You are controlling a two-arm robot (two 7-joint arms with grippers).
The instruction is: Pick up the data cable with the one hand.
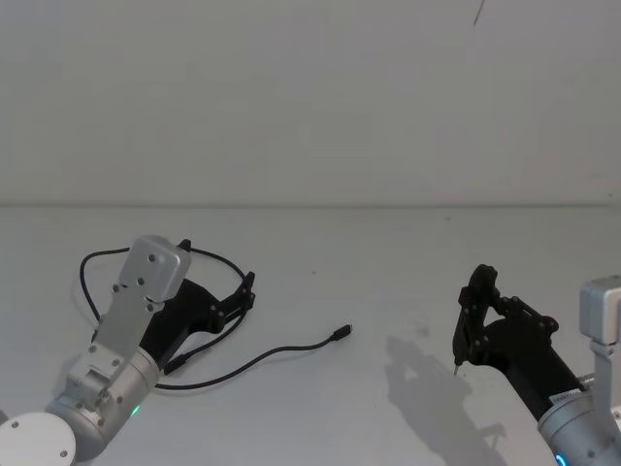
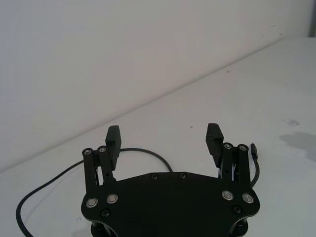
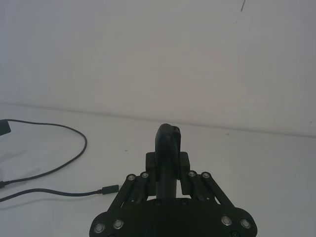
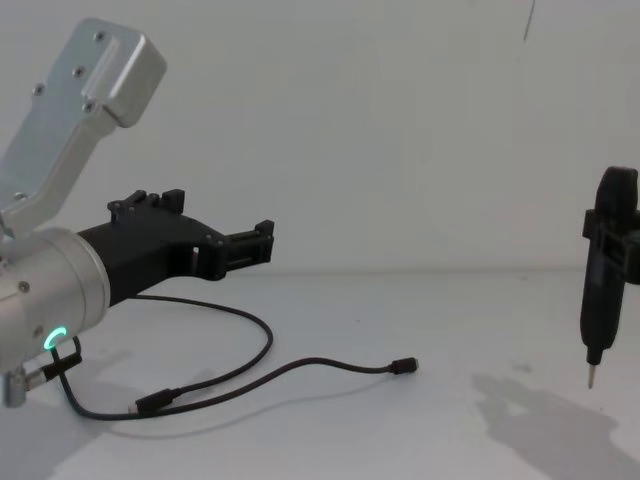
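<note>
White table [image 1: 408,282], blank wall [image 1: 310,97]. Data cable [image 1: 281,351] laid left-right, plug aimed right. Left tool [image 2: 164,134] spread wide; right tool [image 3: 168,134] pinched closed.

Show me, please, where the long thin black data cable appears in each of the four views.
Head view: the long thin black data cable lies at lower left, curving rightwards.
Left wrist view: arcing beyond the open black left claw.
Right wrist view: left side, looping.
Chest view: lower left to centre.
Shared landmark: that left claw, beside the cable. The shut right claw hangs apart, to the right.
</note>
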